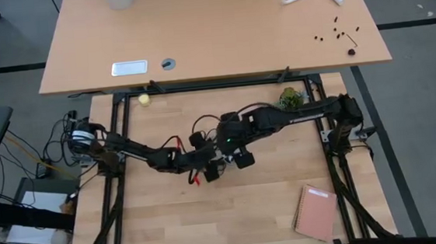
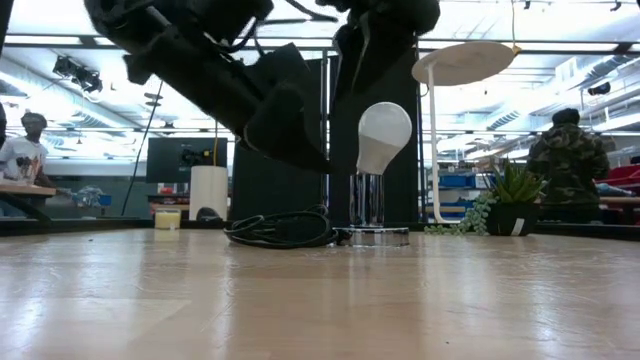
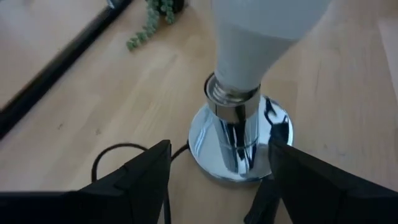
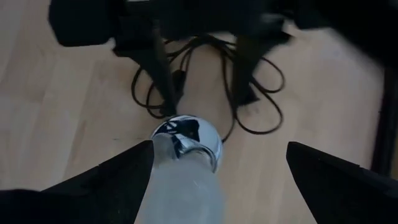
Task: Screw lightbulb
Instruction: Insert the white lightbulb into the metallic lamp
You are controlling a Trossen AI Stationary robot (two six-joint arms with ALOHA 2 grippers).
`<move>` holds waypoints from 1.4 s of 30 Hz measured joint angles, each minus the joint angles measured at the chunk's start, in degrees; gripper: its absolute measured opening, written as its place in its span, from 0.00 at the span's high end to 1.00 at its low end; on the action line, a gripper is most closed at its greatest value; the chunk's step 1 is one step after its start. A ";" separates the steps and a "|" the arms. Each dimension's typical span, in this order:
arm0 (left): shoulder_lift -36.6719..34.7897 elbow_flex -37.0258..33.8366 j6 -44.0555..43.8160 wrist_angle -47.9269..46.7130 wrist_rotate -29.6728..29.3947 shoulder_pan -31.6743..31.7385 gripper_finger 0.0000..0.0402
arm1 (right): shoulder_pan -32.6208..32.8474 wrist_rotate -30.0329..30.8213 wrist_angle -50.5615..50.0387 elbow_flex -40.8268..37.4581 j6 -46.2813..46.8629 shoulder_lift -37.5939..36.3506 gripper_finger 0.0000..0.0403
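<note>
Near the middle of the wooden table [image 1: 170, 211]: one lightbulb [image 2: 383, 135], white and pear-shaped, standing tilted with its grey screw base in the neck of one chrome socket stand [image 2: 370, 215]. One black cord [image 2: 280, 228] lies coiled on the table just beside the stand's round foot.

Grippers, two. The left gripper [image 3: 221, 180] is beside the stand, its two dark fingers [image 3: 134, 183] parted above the level of the chrome foot and gripping nothing. The right gripper [image 4: 217, 180] is above the bulb, its two fingers [image 4: 106, 180] spread wide just above the bulb's glass; a clear gap shows on one side, while contact on the other cannot be told.

Other items on the table: one small yellowish candle [image 1: 144, 100] at the far edge, one potted plant [image 1: 290, 97] near the right arm's base, one pinkish notebook [image 1: 315, 212] near the front right corner.

Beyond the table: one second, longer tabletop [image 1: 211, 37]; two people [image 2: 565, 165] in the room, both distant.

Hidden or cut off: from above, both arms cover the bulb and the stand. In the level view, the arms leave through the top edge. In the right wrist view, the bulb is a pale blur cut off by the frame edge.
</note>
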 joint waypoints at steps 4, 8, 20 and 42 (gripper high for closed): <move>-0.28 -4.01 -0.66 6.32 -3.27 -2.71 0.32 | -0.29 -2.31 -0.74 0.00 1.26 -3.13 0.07; -0.23 -8.19 -0.81 16.91 -4.04 -3.43 0.34 | -0.13 -1.82 -1.18 0.00 2.17 -5.90 0.07; -1.24 -5.19 -0.76 14.64 4.41 -1.03 0.36 | -0.29 -1.49 -12.48 0.02 2.49 -8.04 0.07; -1.35 -4.94 11.27 13.80 4.15 1.11 0.36 | 1.20 1.92 -14.48 0.00 -4.46 -7.42 0.07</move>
